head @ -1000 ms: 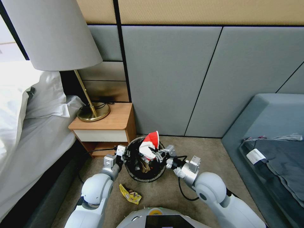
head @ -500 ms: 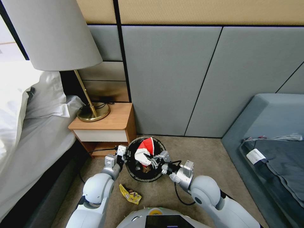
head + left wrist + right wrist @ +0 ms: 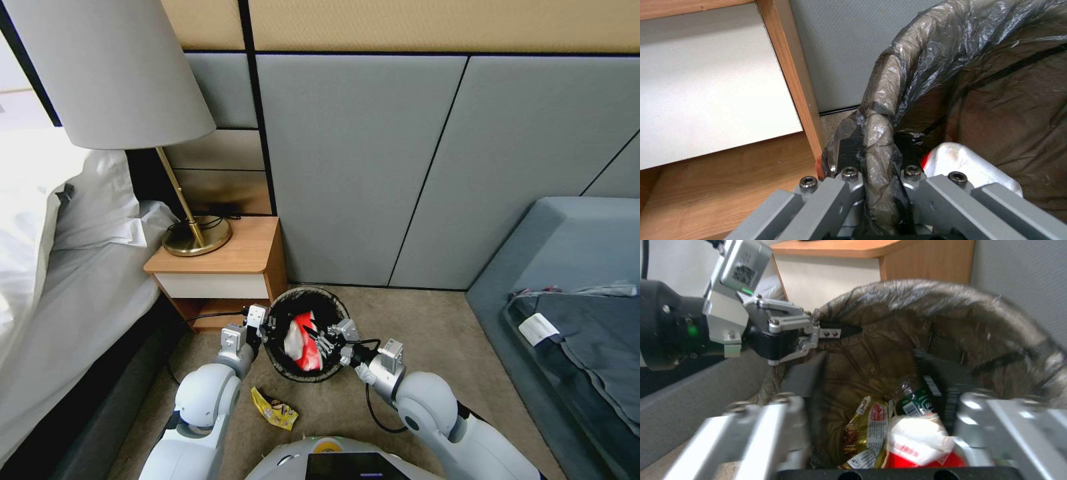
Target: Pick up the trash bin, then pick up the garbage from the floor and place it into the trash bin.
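Yellow wrapper point(image 3: 274, 409) lies on the carpet nearest the robot, apart from the trash bin point(image 3: 308, 299).
Beyond it, the left gripper point(image 3: 265, 328) is clamped on the bin's bag-lined rim beside the wooden nightstand point(image 3: 230, 263). The right gripper point(image 3: 325, 341) hangs over the bin with fingers spread, empty; the red-and-white carton point(image 3: 302, 341) lies inside among other wrappers.

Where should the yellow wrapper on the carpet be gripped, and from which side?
Probably from straight above, fingers closing across the crumpled raised middle of the yellow wrapper. It lies low on the carpet, so a side approach would find little edge. The right gripper looks freer; the left gripper is clamped on the trash bin rim.
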Available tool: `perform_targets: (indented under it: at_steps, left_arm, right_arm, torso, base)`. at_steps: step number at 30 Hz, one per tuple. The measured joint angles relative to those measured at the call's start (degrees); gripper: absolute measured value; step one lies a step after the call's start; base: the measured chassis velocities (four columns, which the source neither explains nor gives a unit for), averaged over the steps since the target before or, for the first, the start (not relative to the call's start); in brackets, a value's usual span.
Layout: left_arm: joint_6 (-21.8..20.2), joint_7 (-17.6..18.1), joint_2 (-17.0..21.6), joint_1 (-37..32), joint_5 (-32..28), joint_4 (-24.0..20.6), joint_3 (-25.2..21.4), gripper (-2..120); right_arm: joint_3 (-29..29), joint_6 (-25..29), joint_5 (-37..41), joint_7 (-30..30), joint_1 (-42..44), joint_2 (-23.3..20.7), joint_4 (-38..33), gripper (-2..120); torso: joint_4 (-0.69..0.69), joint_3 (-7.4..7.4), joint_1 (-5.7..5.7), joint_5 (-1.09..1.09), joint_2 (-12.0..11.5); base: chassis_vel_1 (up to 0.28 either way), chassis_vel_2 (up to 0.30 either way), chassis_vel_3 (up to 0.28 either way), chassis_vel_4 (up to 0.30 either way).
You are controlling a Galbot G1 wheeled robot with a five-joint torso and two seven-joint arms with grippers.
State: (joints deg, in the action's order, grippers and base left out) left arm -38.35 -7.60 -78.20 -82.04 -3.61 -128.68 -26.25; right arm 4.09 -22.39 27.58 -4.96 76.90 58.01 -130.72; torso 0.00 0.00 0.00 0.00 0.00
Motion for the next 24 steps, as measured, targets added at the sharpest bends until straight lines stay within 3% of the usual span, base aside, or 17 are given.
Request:
perform_targets:
  at_steps: [2, 10, 19, 24]
  left_arm:
    - [0.00, -0.01, 0.03, 0.07, -0.05, 0.06, 0.00, 1]
    - [-0.01, -0.04, -0.08, 0.27, -0.06, 0.50, 0.16, 1]
    - [-0.01, -0.05, -0.29, 0.65, -0.05, 1.06, -0.17, 1]
    - [-0.01, -0.08, -0.30, 0.33, -0.05, 0.91, -0.95, 1]
  right_arm:
    - [0.63, 0.00, 0.00, 0.07, 0.54, -0.04, -0.76, 75]
    - [3.72, 0.08, -0.02, 0.18, 2.45, -0.03, -3.41, 99]
    - [12.03, 3.03, -0.76, 3.53, 6.69, 2.26, -9.53, 100]
    - [16.70, 5.85, -5.14, 8.37, 9.16, 7.28, -11.54, 100]
  torso:
    - [0.00, 0.00, 0.00, 0.00, 0.00]
    - [0.00, 0.00, 0.00, 0.00, 0.00]
    - [0.00, 0.00, 0.00, 0.00, 0.00]
    - [0.00, 0.00, 0.00, -0.02, 0.00]
  base:
    - [0.000, 0.000, 0.000, 0.000]
    - [0.000, 0.000, 0.000, 0.000]
    - [0.000, 0.000, 0.000, 0.000]
    - [0.000, 0.000, 0.000, 0.000]
